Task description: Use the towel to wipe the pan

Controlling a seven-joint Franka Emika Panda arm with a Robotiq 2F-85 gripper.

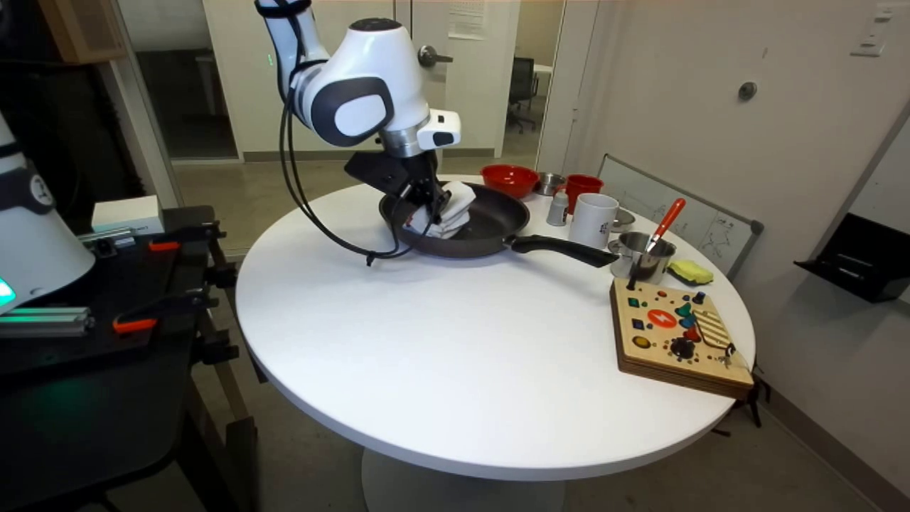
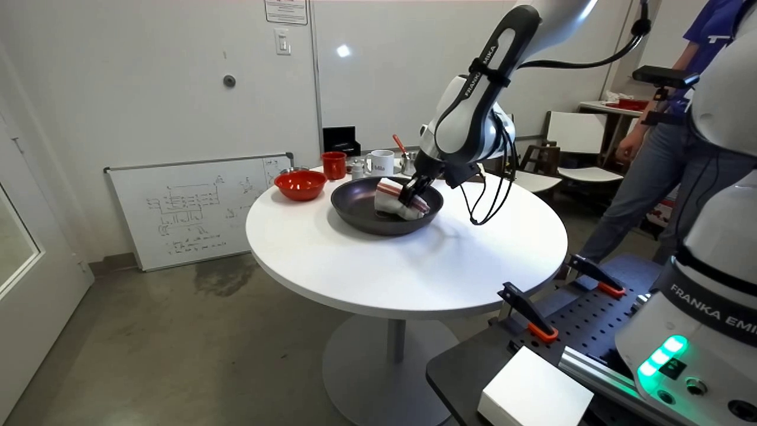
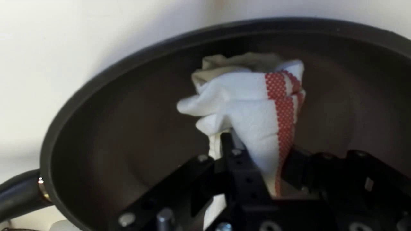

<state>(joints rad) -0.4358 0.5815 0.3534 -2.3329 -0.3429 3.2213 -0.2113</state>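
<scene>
The dark round pan (image 1: 466, 247) stands on the white table, and it shows in both exterior views (image 2: 353, 204). Its black handle (image 1: 561, 247) points toward the mug and steel pot. A white towel with red stripes (image 3: 244, 96) is bunched inside the pan; it also shows in both exterior views (image 1: 458, 206) (image 2: 391, 200). My gripper (image 3: 260, 154) is shut on the towel, with cloth between its fingers. In both exterior views the gripper (image 1: 435, 205) (image 2: 409, 194) is tilted and low inside the pan. The towel's underside, where it meets the pan, is hidden.
Near the pan stand a red bowl (image 1: 508, 180), a red cup (image 1: 583, 186), a small shaker (image 1: 558, 210) and a white mug (image 1: 593, 220). A steel pot (image 1: 642, 257), a yellow sponge (image 1: 689, 272) and a wooden switch board (image 1: 675, 334) sit beyond the handle.
</scene>
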